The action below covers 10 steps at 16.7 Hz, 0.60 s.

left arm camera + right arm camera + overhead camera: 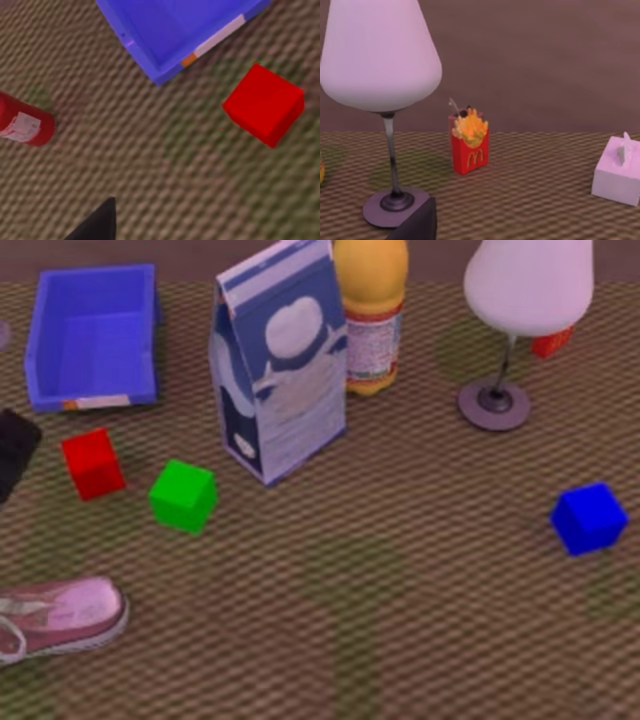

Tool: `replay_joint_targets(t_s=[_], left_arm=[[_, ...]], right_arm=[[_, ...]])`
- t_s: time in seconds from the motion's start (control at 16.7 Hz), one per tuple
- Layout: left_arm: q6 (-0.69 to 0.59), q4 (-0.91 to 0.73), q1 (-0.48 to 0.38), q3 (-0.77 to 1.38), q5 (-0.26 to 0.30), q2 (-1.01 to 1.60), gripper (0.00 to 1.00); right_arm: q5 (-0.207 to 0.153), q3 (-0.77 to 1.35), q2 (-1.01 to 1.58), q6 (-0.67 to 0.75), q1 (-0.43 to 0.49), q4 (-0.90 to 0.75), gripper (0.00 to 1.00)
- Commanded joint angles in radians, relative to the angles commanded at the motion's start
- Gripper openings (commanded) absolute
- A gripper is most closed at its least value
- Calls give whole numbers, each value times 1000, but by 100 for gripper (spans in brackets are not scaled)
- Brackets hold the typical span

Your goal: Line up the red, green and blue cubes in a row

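Observation:
The red cube (93,463) sits on the woven mat at the left, with the green cube (183,495) close to its right and slightly nearer. Far to the right the blue cube (589,518) rests alone. My left gripper (16,448) shows as a dark shape at the left edge, just left of the red cube and apart from it. In the left wrist view the red cube (264,104) lies ahead, and one dark fingertip (102,225) stands far off centre with nothing beside it. My right gripper (462,234) is outside the top view, and one of its fingertips (422,222) shows near the glass's foot.
A blue bin (40,340) stands at the back left, with a tall carton (285,380) and an orange bottle (372,315) at mid-back. A wine glass (495,400) and a small fries box (552,342) are at the back right, a pink shoe (60,615) at the front left. A red can (22,125) lies near the bin.

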Motion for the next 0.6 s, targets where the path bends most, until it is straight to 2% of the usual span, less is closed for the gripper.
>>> replay_joint_targets(t_s=[0.36, 0.6], left_arm=[[298, -342, -28, 519, 8, 634, 100], [441, -502, -36, 778, 9, 946, 100]], right_arm=[[0, 0, 0, 0, 0, 0, 100], [0, 0, 0, 0, 0, 0, 100]])
